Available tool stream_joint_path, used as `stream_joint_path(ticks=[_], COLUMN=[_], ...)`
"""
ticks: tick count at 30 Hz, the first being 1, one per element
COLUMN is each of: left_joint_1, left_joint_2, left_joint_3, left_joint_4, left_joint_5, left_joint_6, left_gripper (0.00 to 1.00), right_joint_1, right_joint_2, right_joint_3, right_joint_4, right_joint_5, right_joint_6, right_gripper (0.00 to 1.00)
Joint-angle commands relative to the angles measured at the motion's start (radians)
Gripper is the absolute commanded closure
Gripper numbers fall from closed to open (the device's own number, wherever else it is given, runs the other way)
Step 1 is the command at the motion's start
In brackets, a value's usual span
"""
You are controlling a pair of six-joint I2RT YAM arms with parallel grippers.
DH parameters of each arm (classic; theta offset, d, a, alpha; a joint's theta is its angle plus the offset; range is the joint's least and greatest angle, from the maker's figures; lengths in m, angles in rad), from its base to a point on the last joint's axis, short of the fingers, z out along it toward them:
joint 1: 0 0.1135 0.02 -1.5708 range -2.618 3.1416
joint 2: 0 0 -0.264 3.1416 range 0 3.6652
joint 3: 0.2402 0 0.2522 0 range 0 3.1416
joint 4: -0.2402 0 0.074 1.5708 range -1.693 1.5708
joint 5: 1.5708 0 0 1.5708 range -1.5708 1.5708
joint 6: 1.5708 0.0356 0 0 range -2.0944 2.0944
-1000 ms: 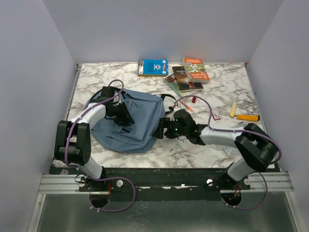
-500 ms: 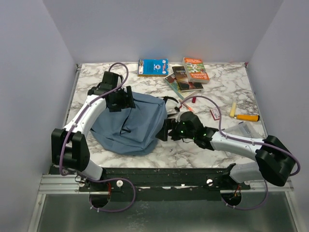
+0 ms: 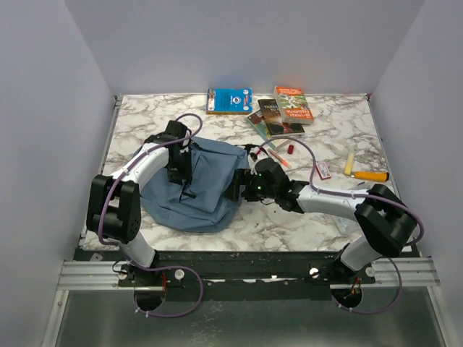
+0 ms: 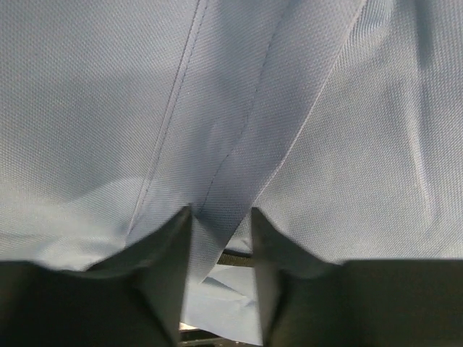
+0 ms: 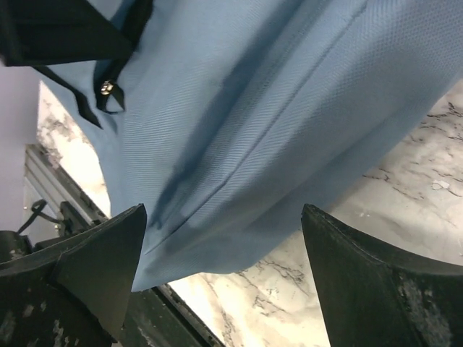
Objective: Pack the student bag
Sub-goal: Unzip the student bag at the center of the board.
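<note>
**A:** Where is the student bag?

**B:** Slumped flat on the left half of the marble counter, between the two arms and well apart from the books at the far edge.

**A:** How will it handle?

**B:** Soft, I'd judge. It is thin woven cloth, creased, with nothing visibly stiffening it. It is probably light, but floppy: lifted by one spot it would sag and the mouth would fall shut. A seam, a zipper edge or a black strap is a better hold than flat cloth.

**A:** And the tools?

**B:** The left tool is pressed into the top panel, its fingers closing on a pinched ridge of fabric. The right tool is spread wide at the bag's right edge and grips nothing.

**A:** What's waiting to go in?

**B:** There is one bag and four books, as best I can count. A blue book lies alone, and an orange book overlaps a dark book that has another beneath it. To the right there are at least four small things:
- an orange-handled item
- a pale stick
- a red-and-white piece
- a small red piece

They are too small to name.
</note>
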Motion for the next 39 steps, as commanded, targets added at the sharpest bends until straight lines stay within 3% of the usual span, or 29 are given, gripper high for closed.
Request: stream_joint_path(ticks=[1, 7, 11, 16, 18, 23, 27, 32, 35, 39], left_joint_1=[-0.007, -0.053, -0.098, -0.112, -0.112, -0.112, -0.112, -0.112, -0.112, -0.112], left_joint_2=[-0.047, -0.076, -0.108, -0.148, -0.164, -0.182, -0.202, -0.228, -0.236, -0.245], left_joint_3=[-0.004, -0.007, -0.024, -0.033, -0.039, -0.033, -0.035, -0.033, -0.033, -0.029], left_joint_4=[-0.006, -0.001, 0.028, 0.052, 0.062, 0.063, 0.064, 0.063, 0.063, 0.061], left_joint_5=[-0.057, -0.057, 0.001, 0.077, 0.088, 0.103, 0.11, 0.122, 0.134, 0.138], left_joint_6=[0.018, 0.034, 0.045, 0.046, 0.047, 0.052, 0.054, 0.051, 0.05, 0.049], left_gripper=[0.74, 1.0, 1.0, 1.0, 1.0, 1.0, 1.0, 1.0, 1.0, 1.0], right_joint_1=[0.003, 0.003, 0.003, 0.003, 0.003, 0.003, 0.003, 0.018, 0.045, 0.115], right_joint_2=[0.049, 0.008, -0.028, -0.118, -0.143, -0.199, -0.165, -0.082, -0.023, 0.061], right_joint_3=[0.028, -0.055, -0.11, -0.105, -0.033, 0.081, 0.142, 0.131, 0.139, 0.172], right_joint_4=[0.035, 0.029, 0.013, -0.026, -0.128, -0.199, -0.106, 0.136, 0.23, 0.228], right_joint_5=[0.057, 0.188, 0.208, 0.175, 0.171, 0.273, 0.048, -0.232, -0.283, -0.264], right_joint_6=[0.031, 0.063, 0.027, -0.175, -0.279, -0.444, -0.542, -0.636, -0.709, -0.877], right_gripper=[0.1, 0.31, 0.42, 0.42, 0.41, 0.28, 0.23, 0.29, 0.32, 0.36])
